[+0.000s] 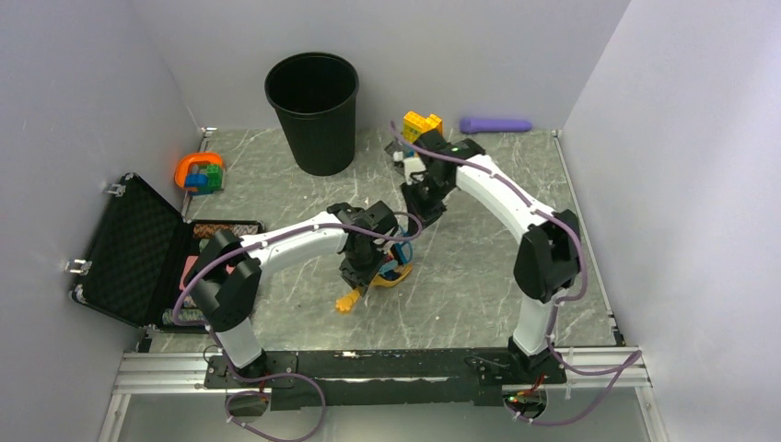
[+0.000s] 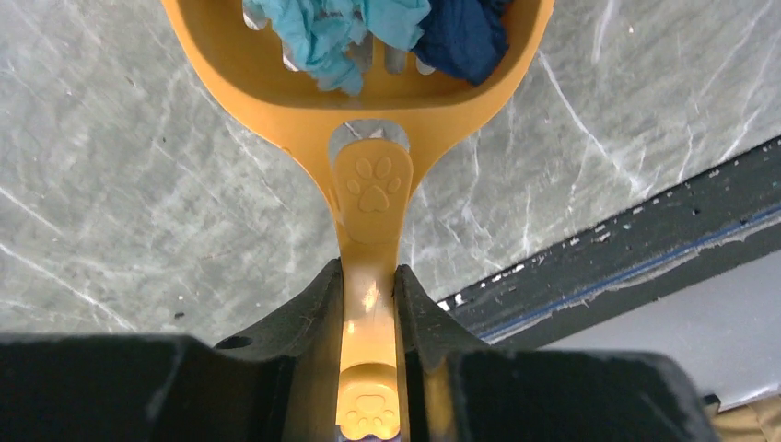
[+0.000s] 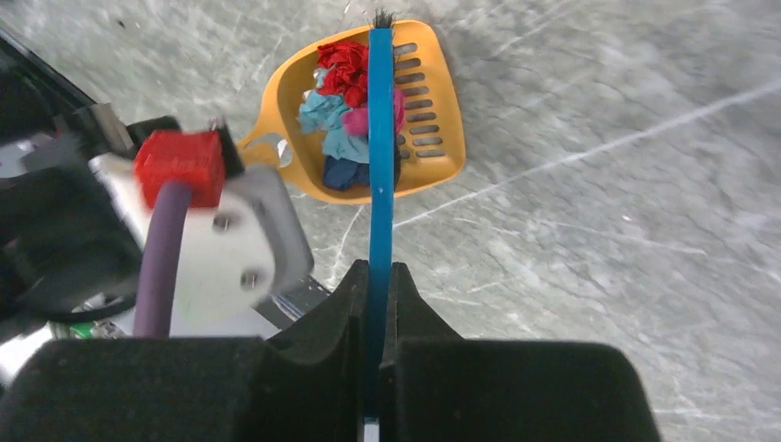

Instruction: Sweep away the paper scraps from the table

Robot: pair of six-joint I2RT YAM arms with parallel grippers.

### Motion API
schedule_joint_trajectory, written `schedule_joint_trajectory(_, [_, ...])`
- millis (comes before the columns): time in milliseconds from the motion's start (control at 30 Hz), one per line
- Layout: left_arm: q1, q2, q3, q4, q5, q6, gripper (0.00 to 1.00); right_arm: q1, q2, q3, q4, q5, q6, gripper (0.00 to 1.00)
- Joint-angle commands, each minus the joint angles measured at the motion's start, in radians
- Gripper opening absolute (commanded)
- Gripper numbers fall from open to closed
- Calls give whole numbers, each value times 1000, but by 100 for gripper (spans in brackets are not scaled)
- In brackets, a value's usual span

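My left gripper [image 2: 368, 272] is shut on the handle of an orange scoop [image 2: 368, 184]. The scoop holds paper scraps [image 2: 341, 28], teal and dark blue here. In the right wrist view the scoop [image 3: 433, 120] lies on the table [image 3: 599, 230] with red, teal, pink and dark blue scraps [image 3: 336, 101] piled in it. My right gripper [image 3: 376, 272] is shut on a thin blue brush [image 3: 380, 175], whose tip reaches over the scoop's far rim. In the top view both grippers, left [image 1: 368, 262] and right [image 1: 422, 204], meet mid-table by the scoop [image 1: 394, 274]. No loose scraps show on the table.
A black bin [image 1: 313, 106] stands at the back. A yellow-orange brick build [image 1: 421, 123] and a purple object [image 1: 495, 124] lie at the back right. An open black case [image 1: 138, 249] sits at the left, with an orange toy [image 1: 200, 172] behind it. A metal rail [image 1: 387, 364] runs along the near edge.
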Motion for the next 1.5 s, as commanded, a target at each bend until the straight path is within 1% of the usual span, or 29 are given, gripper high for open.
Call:
schedule_joint_trajectory(0, [-1, -40, -70, 134, -55, 19, 0, -67, -107, 17, 4, -19, 46, 0])
schedule_joint_trajectory(100, [-3, -83, -157, 246, -81, 27, 0, -76, -123, 18, -9, 61, 52, 0])
schedule_joint_trajectory(233, [-3, -93, -211, 318, -107, 31, 0, -82, -166, -18, 23, 149, 85, 0])
schedule_joint_trajectory(400, [-3, -74, -205, 321, -91, 31, 0, -83, -194, -54, 85, 228, 96, 0])
schedule_joint_trajectory(500, [-5, -77, -191, 315, -98, 28, 0, -81, -156, -13, 64, 258, 99, 0])
schedule_joint_trajectory(633, [-5, -95, -171, 308, -112, 26, 0, -82, -165, 2, 65, 407, 179, 0])
schedule_joint_trajectory(733, [-4, -131, -144, 304, -180, 22, 0, -86, -205, -22, 74, 567, 241, 0])
schedule_joint_trajectory(800, [-4, -161, -116, 290, -217, 20, 0, -91, -230, -41, 79, 611, 247, 0])
schedule_joint_trajectory(900, [-3, -191, -52, 255, -265, 29, 0, -100, -262, -64, 85, 659, 281, 0])
schedule_joint_trajectory(967, [1, -192, 21, 219, -288, 41, 0, -109, -277, -72, 77, 686, 324, 0])
schedule_joint_trajectory(1067, [21, -186, 120, 174, -302, 56, 0, -118, -306, -95, 99, 663, 355, 0])
schedule_joint_trajectory(1133, [53, -187, 185, 162, -283, 59, 0, -120, -334, -113, 120, 644, 365, 0])
schedule_joint_trajectory(1333, [248, -123, 431, 122, -88, 48, 0, -123, -367, -120, 139, 627, 349, 0])
schedule_joint_trajectory(1433, [338, -49, 597, 84, 23, 34, 0, -124, -368, -116, 131, 633, 335, 0])
schedule_joint_trajectory(1467, [363, -20, 674, 73, 65, 28, 0, -125, -370, -118, 130, 631, 333, 0])
